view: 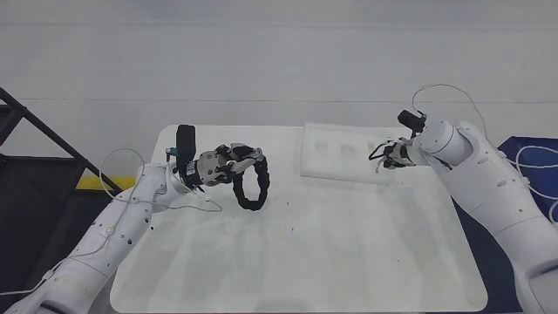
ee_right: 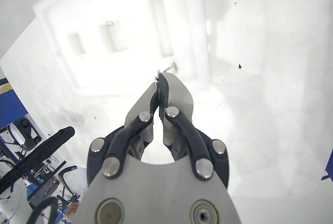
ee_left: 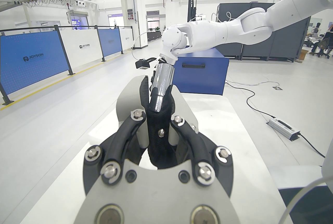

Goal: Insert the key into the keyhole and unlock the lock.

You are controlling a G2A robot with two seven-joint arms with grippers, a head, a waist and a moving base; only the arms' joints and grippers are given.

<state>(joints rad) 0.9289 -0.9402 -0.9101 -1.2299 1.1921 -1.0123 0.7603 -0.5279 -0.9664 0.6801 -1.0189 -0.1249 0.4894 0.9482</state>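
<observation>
Lock (ee_left: 164, 76) clamped tight in left gripper (ee_left: 156, 102); right gripper (ee_right: 160, 81) pinches the tiny key (ee_right: 169, 69) at its tips. Slightest misalignment could twist it loose.

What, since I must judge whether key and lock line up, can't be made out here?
The keyhole: left wrist view, the lock points its chrome barrel away, hiding its end face; top view, too small.
The key: right wrist view, a thin tip pokes past the shut right jaws, which hide the rest.
The loop of the lock: right wrist view, cut off by the edge.
</observation>
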